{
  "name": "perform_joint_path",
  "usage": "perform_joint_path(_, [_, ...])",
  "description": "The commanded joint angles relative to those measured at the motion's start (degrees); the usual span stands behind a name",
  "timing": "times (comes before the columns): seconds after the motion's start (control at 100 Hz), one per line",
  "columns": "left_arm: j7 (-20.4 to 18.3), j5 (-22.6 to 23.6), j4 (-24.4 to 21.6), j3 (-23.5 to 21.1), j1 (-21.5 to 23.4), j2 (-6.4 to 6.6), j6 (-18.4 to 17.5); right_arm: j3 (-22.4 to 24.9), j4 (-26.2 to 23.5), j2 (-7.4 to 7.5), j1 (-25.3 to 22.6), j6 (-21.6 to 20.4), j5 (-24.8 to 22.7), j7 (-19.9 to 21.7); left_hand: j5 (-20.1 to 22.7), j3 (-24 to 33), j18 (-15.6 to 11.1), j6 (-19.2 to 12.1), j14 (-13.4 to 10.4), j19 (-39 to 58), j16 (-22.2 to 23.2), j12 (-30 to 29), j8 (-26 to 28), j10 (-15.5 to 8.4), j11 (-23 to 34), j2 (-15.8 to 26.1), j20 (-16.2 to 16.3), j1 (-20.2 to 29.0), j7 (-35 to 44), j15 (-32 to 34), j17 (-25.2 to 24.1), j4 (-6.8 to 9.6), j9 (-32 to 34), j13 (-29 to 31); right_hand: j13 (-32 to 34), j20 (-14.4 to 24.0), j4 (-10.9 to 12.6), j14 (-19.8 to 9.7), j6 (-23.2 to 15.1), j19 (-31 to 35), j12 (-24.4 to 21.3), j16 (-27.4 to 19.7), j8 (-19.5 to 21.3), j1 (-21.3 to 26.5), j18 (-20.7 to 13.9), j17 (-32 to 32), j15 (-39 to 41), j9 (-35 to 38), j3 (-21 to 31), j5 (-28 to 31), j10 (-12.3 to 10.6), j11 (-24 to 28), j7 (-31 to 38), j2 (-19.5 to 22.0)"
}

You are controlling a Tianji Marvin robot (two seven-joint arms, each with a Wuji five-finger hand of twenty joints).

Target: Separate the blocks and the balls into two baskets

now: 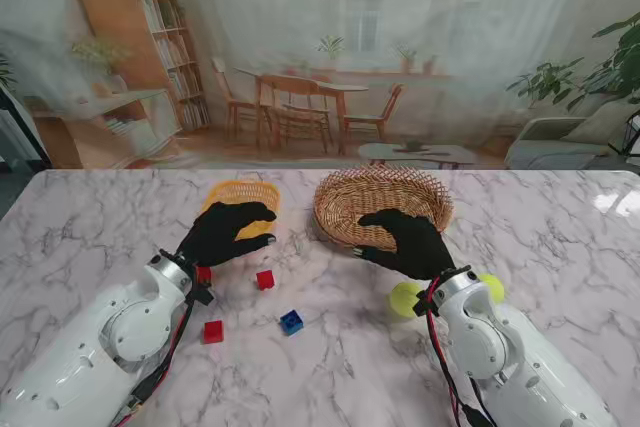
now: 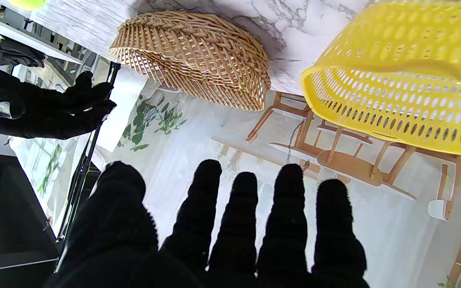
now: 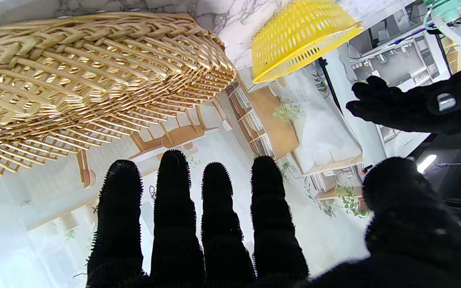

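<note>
Two black-gloved robot hands hover over a white marble table (image 1: 90,227), seen from above the robot's shoulders. Each hand is spread wide with its fingers apart and holds nothing.

On the left, the left hand (image 1: 225,232) sits just in front of a yellow plastic basket (image 1: 243,195) with a perforated wall. Its fingertips reach the near edge of that basket. On the right, the right hand (image 1: 405,242) sits just in front of a wider wicker basket (image 1: 382,205), its fingers at the near rim. The two baskets stand side by side at the far middle of the table, close together but apart.

Four small blocks lie on the table nearer to the robot, between the arms. One red block (image 1: 204,274) is partly hidden beside the left wrist. A second red block (image 1: 265,279) lies just right of it, in the open. A third red block (image 1: 213,331) lies nearer still, beside the left forearm. A blue block (image 1: 291,322) lies near the middle.

Two yellow-green balls rest by the right wrist: one ball (image 1: 405,298) on its left side, and another ball (image 1: 491,288) on its right, partly hidden by the arm.

From the wrist cameras, the left fingers (image 2: 244,216) and right fingers (image 3: 174,208) are straight and separated, with both baskets beyond them.
</note>
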Motion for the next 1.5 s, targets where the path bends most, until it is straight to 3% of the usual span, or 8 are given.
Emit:
perform_joint_path(0.0, [-0.79,-0.05,-0.15,0.09,0.23,-0.04,-0.34,0.12,-0.67,-0.03,-0.71,0.28,-0.25,-0.26,0.4,-1.59,1.13,-0.1,0.09,-1.14,-0.01,0.39,0.06,-0.59,0.69,2.16,0.93,-0.26,-0.1,0.17,-0.59,-0.6,1.17,0.7,1.1,0.7,1.43,0.31,-1.25,-0.25,0.33,0.74,0.43,1.08,0.97,-0.62,-2.63,0.09,-1.06,-0.3,0.27,-0.4,-0.28,2.35])
perform_joint_path(0.62, [-0.41,-0.74,1.68,0.94,-1.08,-0.18,-0.82,0.87,-1.29,-0.09,-1.6,-0.29,-1.57,-2.03,0.43,-1.61,1.11,-0.05,0.11,-1.19,-0.03,0.38,0.08,-0.55,0.6,2.16,0.94,-0.22,-0.1,0.12,-0.68,-0.6,1.1,0.63,1.5,0.71,1.46,0.08,-1.49,-0.17,0.41,0.8,0.47,1.09,0.94,-0.47,-2.45,0.48,-1.07,0.04,0.08,-0.25,-0.02,2.14])
perform_joint_path(0.94, [-0.84,-0.05,0.25,0.69,0.12,0.02,-1.45,5.01,-7.19,-0.33,-8.25,1.27,-3.83,-5.26,0.5,-1.6,1.06,-0.14,-0.02,-1.13,-0.01,0.4,0.11,-0.66,0.64,2.14,0.98,-0.25,-0.05,0.18,-0.53,-0.6,1.19,0.76,1.16,0.65,1.45,0.37,-1.42,-0.31,0.28,0.74,0.36,1.12,1.08,-0.7,-2.65,0.33,-0.84,0.37,0.34,-0.57,-0.06,1.57])
perform_joint_path(1.16, [-0.45,0.5,0.04,-0.03,0.6,0.05,-1.63,6.43,-8.29,-0.57,-10.14,0.82,-4.73,-7.68,0.4,-1.61,1.11,-0.21,0.13,-1.24,-0.07,0.33,0.09,-0.55,0.51,2.17,0.93,-0.33,-0.1,0.05,-0.61,-0.61,1.1,0.63,1.34,0.66,1.44,0.41,-1.37,-0.32,0.27,0.77,0.32,1.02,1.12,-0.66,-2.64,0.5,-0.63,0.71,0.34,-0.68,-0.09,1.39])
perform_joint_path(1.28, [-3.22,1.13,-0.93,-1.16,1.09,0.56,0.19,6.58,-8.23,-0.64,-10.2,0.7,-4.36,-7.72,-2.32,-1.68,1.52,0.08,0.48,-1.7,-0.83,-0.61,-0.99,0.2,-1.17,0.92,0.73,-0.48,-2.33,-1.13,-0.82,-0.61,-1.04,-0.53,1.31,0.67,1.42,0.45,-1.4,-0.35,0.31,0.79,0.32,0.97,1.11,-0.71,-2.65,0.5,-0.56,0.7,0.33,-0.65,-0.11,1.41])
perform_joint_path(1.49, [-9.19,1.31,-3.02,-3.69,2.41,1.48,2.17,6.61,-7.97,-0.66,-10.17,0.3,-4.42,-8.05,-5.86,-1.63,-0.61,2.36,0.96,-3.82,-3.22,-4.42,-3.48,2.69,-5.75,-4.05,-0.3,-2.81,-6.47,-3.16,-0.45,-0.7,-5.17,-1.98,1.37,0.71,1.42,0.33,-1.47,-0.34,0.34,0.82,0.34,0.89,1.16,-0.65,-2.63,0.56,-0.44,0.7,0.3,-0.67,-0.1,1.43])
